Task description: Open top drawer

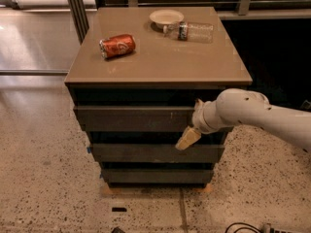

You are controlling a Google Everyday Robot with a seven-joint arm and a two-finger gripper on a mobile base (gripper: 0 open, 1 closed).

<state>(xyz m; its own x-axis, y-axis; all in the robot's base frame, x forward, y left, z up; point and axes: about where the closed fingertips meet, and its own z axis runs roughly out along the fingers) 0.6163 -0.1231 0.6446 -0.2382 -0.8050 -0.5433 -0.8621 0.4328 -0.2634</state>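
Task thing: the top drawer (131, 118) lay right at the gripper (190, 131). Its flat front ran level across the cabinet, with nearly all its length on the camera-left side of the gripper.
Gripper position: at the right end of that front, over its lower edge, with a tan tip angled down and camera-left toward the gap above the middle drawer (155, 153).
Gripper state: it was fully open and had hold of nothing.
Key relation: the long axis of the front ran crosswise. We judged that the pull must go square to it, out from the cabinet toward the camera.
Drawer state: none of the inside was showing, so we judged it shut or barely started.
Arm pose: the white arm (262, 115) came in from the right edge, close to level. Its rounded wrist was pressed close to the drawer front.
Risk (judgement): gripping that far off-centre could skew the drawer as it slid.
Above the gripper: on the surface (160, 69) lay a red can (117, 45) on its side, a pale bowl (166, 17) and a clear bottle (192, 31).
Below the gripper: the middle drawer.
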